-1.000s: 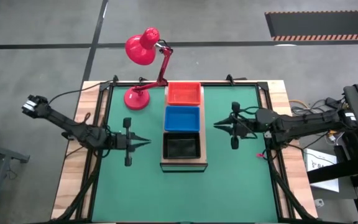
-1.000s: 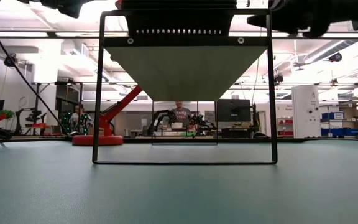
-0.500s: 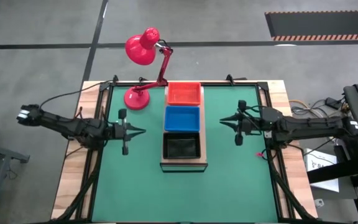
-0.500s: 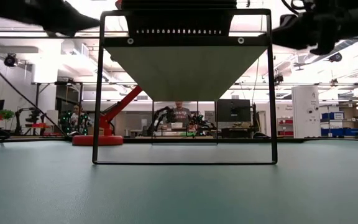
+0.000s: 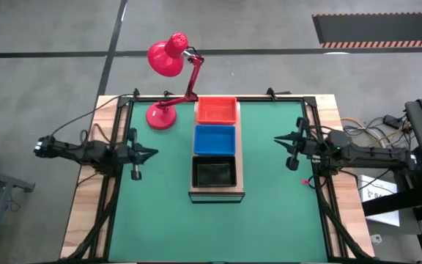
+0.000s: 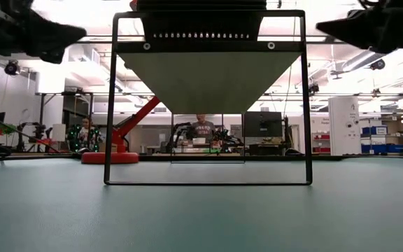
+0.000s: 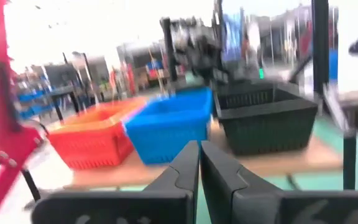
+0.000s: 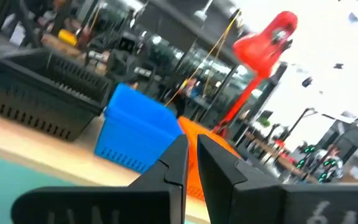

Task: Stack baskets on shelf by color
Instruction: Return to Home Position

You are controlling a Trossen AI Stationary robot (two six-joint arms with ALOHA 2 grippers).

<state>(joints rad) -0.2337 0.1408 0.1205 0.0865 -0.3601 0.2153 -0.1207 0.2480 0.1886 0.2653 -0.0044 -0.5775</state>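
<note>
Green mat [image 5: 269, 213] covers the table. Wood shelf [image 5: 216, 195] lies along its middle, holding the red basket [image 5: 216, 110] by the lamp [image 5: 168, 59], then the blue basket [image 5: 215, 139], then the black basket [image 5: 213, 173]. Left gripper [image 5: 151, 154] and right gripper [image 5: 275, 138] hover at opposite mat edges, fingers pinched together, holding nothing.
</note>
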